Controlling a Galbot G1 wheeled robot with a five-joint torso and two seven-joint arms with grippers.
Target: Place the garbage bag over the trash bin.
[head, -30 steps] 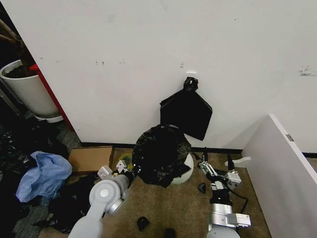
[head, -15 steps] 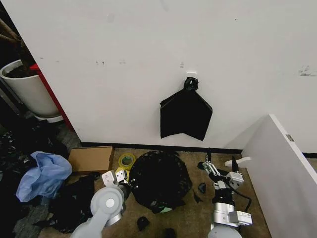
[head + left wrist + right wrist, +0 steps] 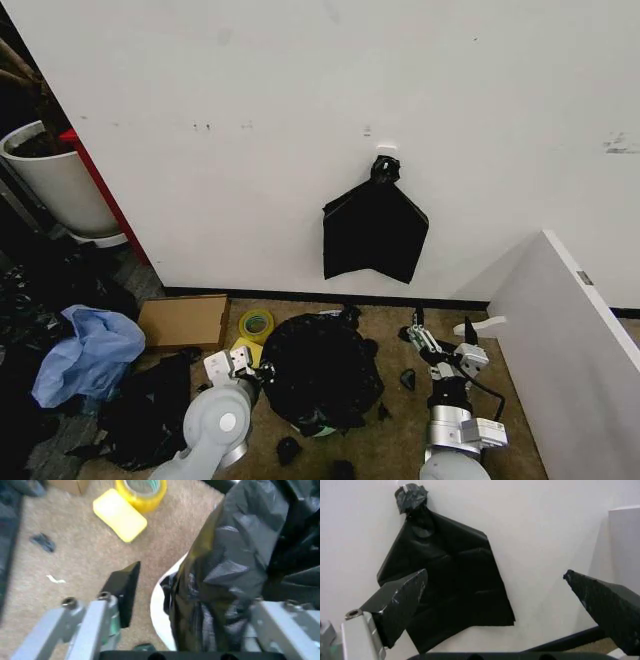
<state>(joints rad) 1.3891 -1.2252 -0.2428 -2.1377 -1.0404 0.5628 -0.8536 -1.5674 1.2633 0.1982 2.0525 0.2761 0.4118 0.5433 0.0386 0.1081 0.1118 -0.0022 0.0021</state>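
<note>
The crinkled black garbage bag (image 3: 320, 368) lies as a low mound on the carpet, draped over the trash bin. A pale sliver of the bin (image 3: 316, 430) peeks out at the bag's near edge. In the left wrist view the bin's white rim (image 3: 161, 603) curves out from under the glossy bag (image 3: 240, 555). My left gripper (image 3: 250, 372) is at the bag's left edge, open, its jaws straddling the rim and the bag's hem (image 3: 192, 592). My right gripper (image 3: 424, 338) hovers open to the right of the bag, holding nothing (image 3: 495, 573).
A flat black bag (image 3: 375, 230) hangs knotted on the wall behind. A yellow tape roll (image 3: 256, 324), a yellow sponge (image 3: 120, 519) and a cardboard box (image 3: 182, 320) lie to the left, with a blue bag (image 3: 88, 355) and a white planter (image 3: 55, 185) beyond. A white panel (image 3: 570, 330) stands at the right.
The garbage bag has dropped from a tall heap to a low mound nearer me, hiding the white bin that showed at its right. My left gripper came down with it.
</note>
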